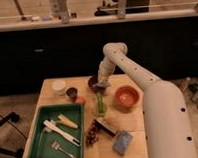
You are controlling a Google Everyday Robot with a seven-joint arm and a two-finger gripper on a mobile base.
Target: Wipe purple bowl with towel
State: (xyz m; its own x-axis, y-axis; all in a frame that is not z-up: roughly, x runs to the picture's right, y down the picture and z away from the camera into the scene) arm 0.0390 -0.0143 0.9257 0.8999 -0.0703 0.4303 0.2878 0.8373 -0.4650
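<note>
My pincer (101, 82) hangs low at the back of the desk (132, 123), clenched on the bluish towel (105, 85). The towel touches the right rim of the purple bowl (92, 81). An orange bowl (126, 97) stands near, front right. A green tray (42, 146) lies front left.

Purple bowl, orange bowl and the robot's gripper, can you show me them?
Purple bowl (93, 82), camera view, on its left rim.
Orange bowl (126, 98), camera view, on its inside middle.
Gripper (102, 83), camera view, at its tip, right over the purple bowl.
</note>
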